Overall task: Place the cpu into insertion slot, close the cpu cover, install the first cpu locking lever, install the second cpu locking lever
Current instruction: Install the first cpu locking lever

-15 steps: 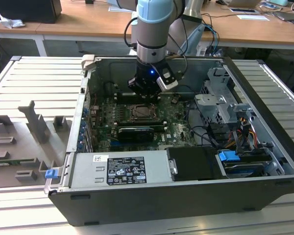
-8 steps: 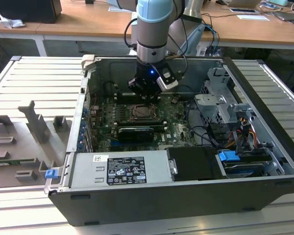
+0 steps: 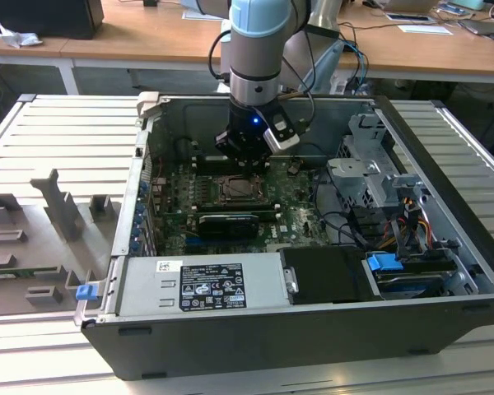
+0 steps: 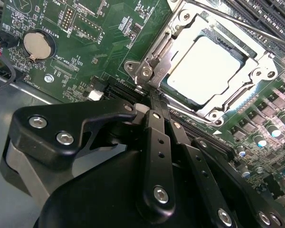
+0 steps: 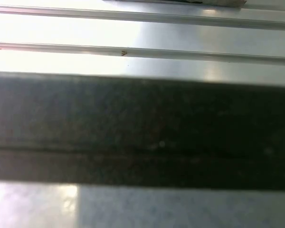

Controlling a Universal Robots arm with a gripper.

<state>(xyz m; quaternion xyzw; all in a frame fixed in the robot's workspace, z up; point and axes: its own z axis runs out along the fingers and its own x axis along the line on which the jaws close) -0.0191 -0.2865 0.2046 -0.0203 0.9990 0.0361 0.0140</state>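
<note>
One arm (image 3: 259, 49) comes straight down into the open PC case (image 3: 313, 329) in the exterior view, its wrist upright and its gripper (image 3: 245, 152) low over the motherboard (image 3: 230, 206), just at the far edge of the socket. In the second wrist view the gripper (image 4: 154, 97) has its black fingers (image 4: 156, 142) drawn together into a narrow point, with nothing held between them; that tip sits at the corner of the cpu cover (image 4: 256, 71), touching or just short of the bracket there.

The cpu (image 4: 206, 69) lies flat in the socket, its pale grey top showing through the cover's square window, and the cover lies down over it. A thin lever rod (image 4: 237, 21) runs along the cover's far side.

Writing: the board beside the round coin cell (image 4: 38, 46) has small white lettering, too small to make out. A white label (image 3: 210, 285) on the power supply (image 3: 198, 284) carries fine print and marks.

The first wrist view gives a dark band (image 5: 142, 133) across pale ribbed metal (image 5: 142, 47).
</note>
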